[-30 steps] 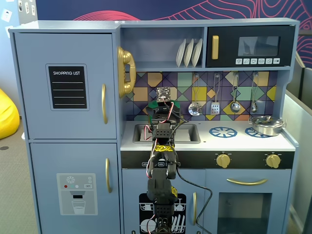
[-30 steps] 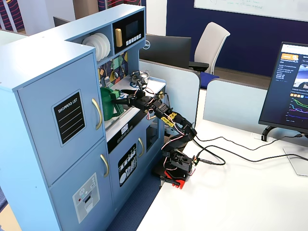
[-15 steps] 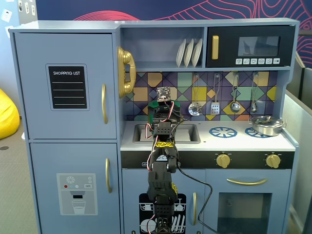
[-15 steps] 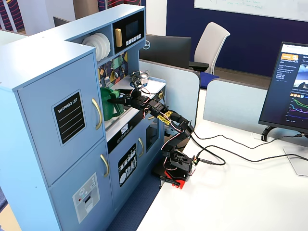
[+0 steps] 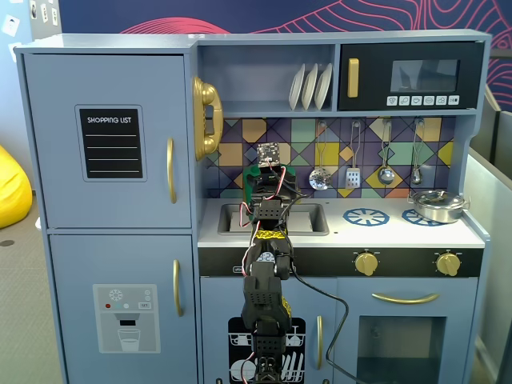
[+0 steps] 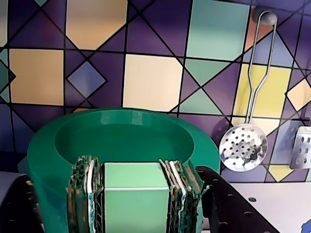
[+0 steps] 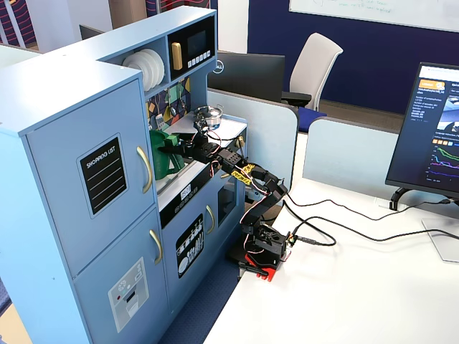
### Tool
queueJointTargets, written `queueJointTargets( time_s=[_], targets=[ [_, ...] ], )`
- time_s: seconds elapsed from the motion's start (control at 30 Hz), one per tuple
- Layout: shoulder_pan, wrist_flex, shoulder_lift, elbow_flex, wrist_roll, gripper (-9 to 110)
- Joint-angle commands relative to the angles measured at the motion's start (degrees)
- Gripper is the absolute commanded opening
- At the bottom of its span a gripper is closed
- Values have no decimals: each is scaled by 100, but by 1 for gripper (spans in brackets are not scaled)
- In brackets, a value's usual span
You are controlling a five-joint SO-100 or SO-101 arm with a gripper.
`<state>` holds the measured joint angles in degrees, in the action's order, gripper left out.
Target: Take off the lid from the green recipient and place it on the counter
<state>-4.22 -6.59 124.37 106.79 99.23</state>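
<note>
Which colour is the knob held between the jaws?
Light green knob, best seen in the wrist view.

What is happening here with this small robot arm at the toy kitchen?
A small robot arm standing in front of a blue toy kitchen reaches over the counter to a green pot by the sink. In the wrist view its gripper is closed on the light green knob of the pot's lid, with the padded fingers pressing on both sides. Whether the lid has left the pot cannot be told.
</note>
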Motion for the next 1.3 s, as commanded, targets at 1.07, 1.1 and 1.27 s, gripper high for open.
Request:
queueJointTargets(
  time_s=[1.07, 1.1, 1.27],
  targets=[
    [-62, 1169, 132, -457, -229, 0],
    [-132, 1151, 132, -475, -220, 0],
    [-668, 958, 167, -650, -308, 0]
  ],
)
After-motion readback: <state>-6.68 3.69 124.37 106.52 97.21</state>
